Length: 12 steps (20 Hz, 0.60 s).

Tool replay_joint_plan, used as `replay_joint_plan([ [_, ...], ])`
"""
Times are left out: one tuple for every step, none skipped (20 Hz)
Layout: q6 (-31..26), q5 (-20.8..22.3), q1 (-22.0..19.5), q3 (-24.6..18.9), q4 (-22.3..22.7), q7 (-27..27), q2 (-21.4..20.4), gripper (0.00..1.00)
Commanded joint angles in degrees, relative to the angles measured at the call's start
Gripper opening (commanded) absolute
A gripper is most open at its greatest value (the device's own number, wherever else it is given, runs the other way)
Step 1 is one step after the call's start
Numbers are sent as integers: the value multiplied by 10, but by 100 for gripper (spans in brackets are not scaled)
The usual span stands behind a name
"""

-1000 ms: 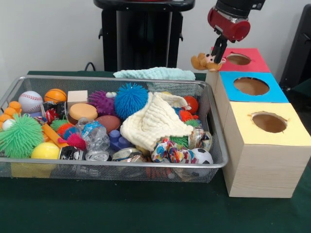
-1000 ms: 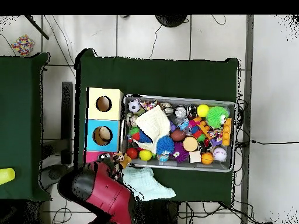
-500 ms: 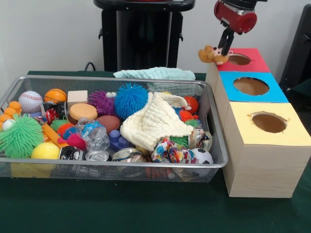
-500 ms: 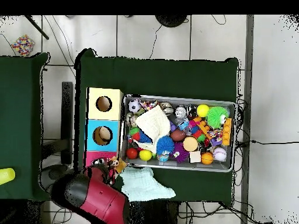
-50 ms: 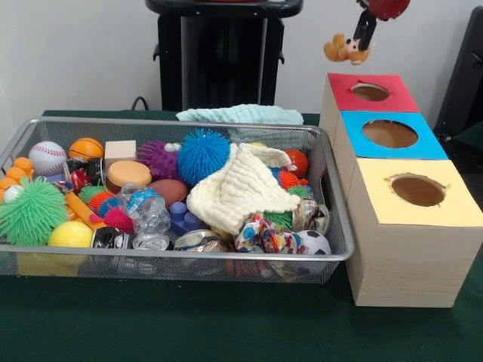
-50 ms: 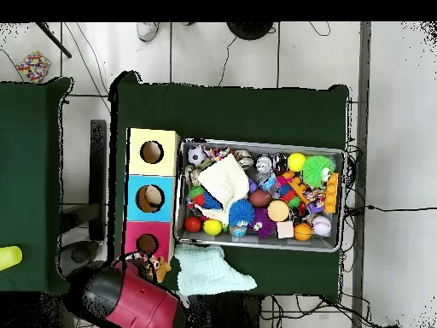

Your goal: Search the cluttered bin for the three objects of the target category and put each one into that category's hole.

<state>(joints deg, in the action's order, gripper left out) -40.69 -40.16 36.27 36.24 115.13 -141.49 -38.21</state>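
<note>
We see the gripper point(image 5: 362, 41) at the top right of the front view, clamped on a small tan plush toy point(image 5: 346, 50) that hangs in the air above and left of the red box point(image 5: 370, 92). Toy is clear of the box, not touching it. In the overhead view the same toy point(image 6: 159, 268) sits at lower left of the frame, just below the red box point(image 6: 147, 242) and left of the mint cloth point(image 6: 207, 269), with the red arm point(image 6: 128, 299) beneath it.

Three boxes in a row, touching: red, blue box point(image 5: 391, 134), yellow box point(image 5: 416, 191), each with a round hole on top. In the overhead view we see something brown inside the blue box's hole point(image 6: 149, 198); can't tell what.

Wire bin point(image 5: 226, 256) is left of the boxes in the front view, full. Cream knit cloth point(image 5: 240, 188) lies on top right of centre, blue spiky ball point(image 5: 202, 154) just left of it, green spiky ball point(image 5: 30, 211) at the bin's left end, baseball point(image 5: 47, 157) and mini basketball point(image 5: 86, 147) at upper left of the bin, soccer ball point(image 5: 314, 243) at its lower right corner.
</note>
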Motion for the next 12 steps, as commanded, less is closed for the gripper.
replay_joint_plan([
  [33, -32, -24, -56, -21, -164, 25, 0],
  [44, -39, -26, -65, -18, -165, 29, 0],
  [56, -45, -28, -74, -15, -165, 34, 0],
  [66, -51, -29, -81, -13, -165, 38, 0],
  [76, -57, -30, -88, -11, -166, 42, 0],
  [82, -62, -30, -93, -9, -167, 45, 0],
  [88, -63, -27, -94, -11, -170, 50, 0],
  [90, -65, -24, -94, -12, -174, 53, 0],
  [92, -67, -21, -94, -12, -177, 55, 0],
  [95, -69, -18, -94, -13, -181, 58, 0],
  [94, -71, -13, -93, -15, -188, 60, 0],
  [96, -75, -9, -93, -15, -193, 62, 0],
])
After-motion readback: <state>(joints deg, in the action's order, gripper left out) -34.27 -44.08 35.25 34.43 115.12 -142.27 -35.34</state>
